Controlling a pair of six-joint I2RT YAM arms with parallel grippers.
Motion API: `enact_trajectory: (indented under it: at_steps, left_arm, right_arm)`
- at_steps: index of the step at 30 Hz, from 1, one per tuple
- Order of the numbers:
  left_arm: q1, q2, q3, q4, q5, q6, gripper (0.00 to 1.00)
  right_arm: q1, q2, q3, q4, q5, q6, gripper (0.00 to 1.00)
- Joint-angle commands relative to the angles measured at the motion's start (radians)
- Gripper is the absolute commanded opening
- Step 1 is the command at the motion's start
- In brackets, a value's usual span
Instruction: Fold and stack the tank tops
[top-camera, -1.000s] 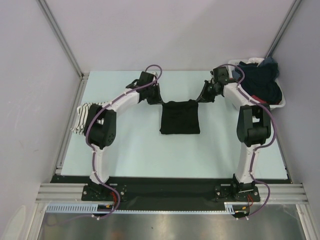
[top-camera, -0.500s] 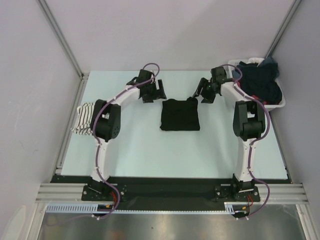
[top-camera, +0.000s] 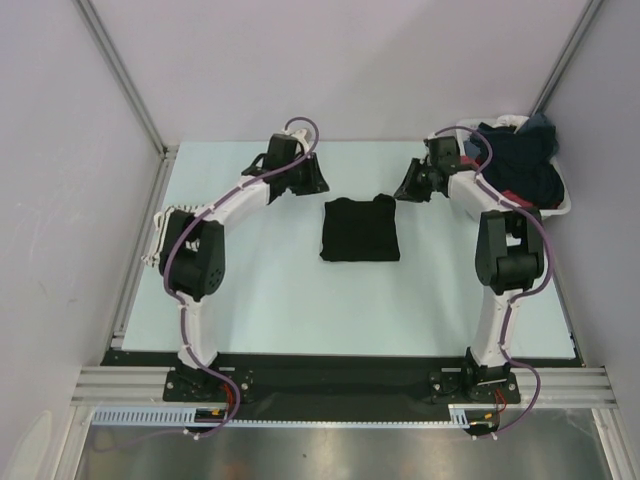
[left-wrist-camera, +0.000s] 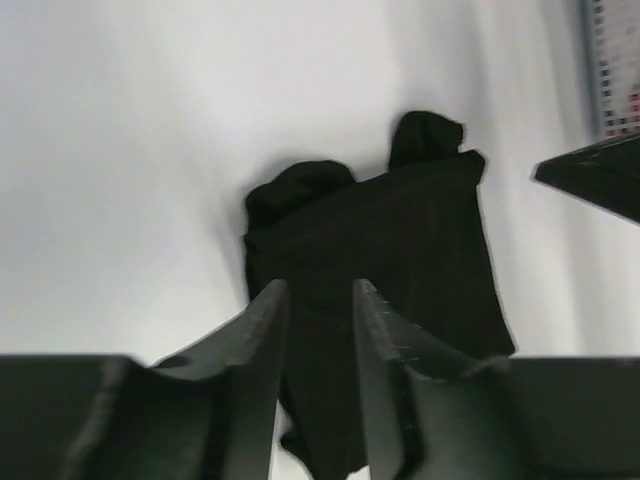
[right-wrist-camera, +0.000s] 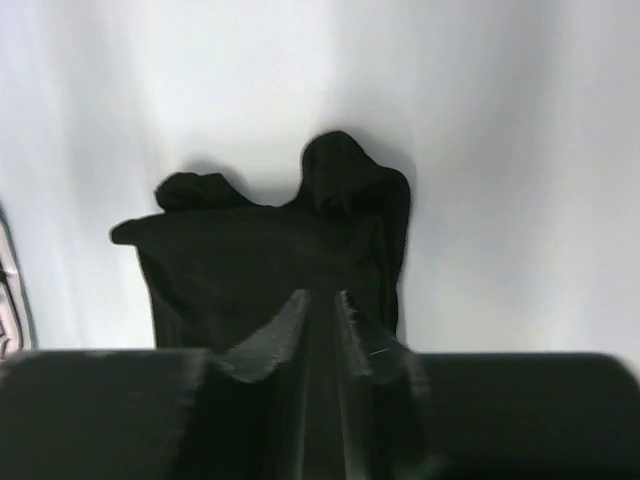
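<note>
Top external cam is showing me a pale tabletop (top-camera: 270, 290) boxed in by plain grey walls (top-camera: 330, 60), w/ metal posts (top-camera: 120, 75) running up the far corners. The black tank top (top-camera: 360, 230) is lying folded into a near-square mid-tabletop, flat, w/ nothing touching it. A white basket (top-camera: 563, 207) is sitting at the far right corner, heaped w/ dark clothes (top-camera: 520, 160). The left gripper (top-camera: 307, 178) is hovering just beyond the top's far left corner and the right gripper (top-camera: 410, 185) just beyond its far right corner, both clear of the cloth.

Vs half a sec ago: the left arm (top-camera: 190, 262) is now sticking its elbow out further left, & the left gripper is sitting a bit further back from the top. The right elbow is sitting slightly further right. The black top isn't moving.

Left wrist cam: jaws are standing a little apart, gripping nothing, w/ black cloth showing through the gap. Right wrist cam: jaws are sitting nearly together w/ only a thin slit, also gripping nothing.

Hard to read: the striped tank top (top-camera: 152, 250) is lying at the left tabletop edge, mostly hidden behind the left arm, so I can't tell its fold. Both wrist pics are coming through blurred, & the fingers are cutting off the top's near edge. A dark wedge (left-wrist-camera: 600, 180) is poking in at the left wrist cam's right edge; I can't tell what it is.
</note>
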Motion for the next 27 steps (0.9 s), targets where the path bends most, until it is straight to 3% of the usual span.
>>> enact_trajectory:
  at_steps: [1, 5, 6, 9, 22, 27]
  left_arm:
    - [-0.011, 0.064, 0.067, 0.033, 0.133, 0.016, 0.33]
    - [-0.025, 0.106, 0.053, 0.122, 0.242, -0.047, 0.12]
    - [-0.028, 0.121, 0.05, 0.142, 0.273, -0.08, 0.05]
    - [-0.025, 0.179, 0.081, 0.17, 0.299, -0.119, 0.0]
    - [0.045, 0.38, 0.148, 0.257, 0.213, -0.214, 0.0]
    - [0.071, 0.368, 0.142, 0.298, 0.236, -0.244, 0.02]
  right_arm:
    - [0.002, 0.036, 0.005, 0.069, -0.101, -0.008, 0.19]
    - [0.004, 0.076, -0.005, 0.141, -0.243, 0.046, 0.0]
    - [0.002, 0.095, -0.013, 0.197, -0.284, 0.061, 0.0]
    - [-0.005, 0.133, -0.034, 0.283, -0.379, 0.129, 0.0]
    - [-0.05, 0.362, 0.091, 0.391, -0.41, 0.238, 0.0]
    - [-0.054, 0.336, 0.076, 0.416, -0.424, 0.247, 0.0]
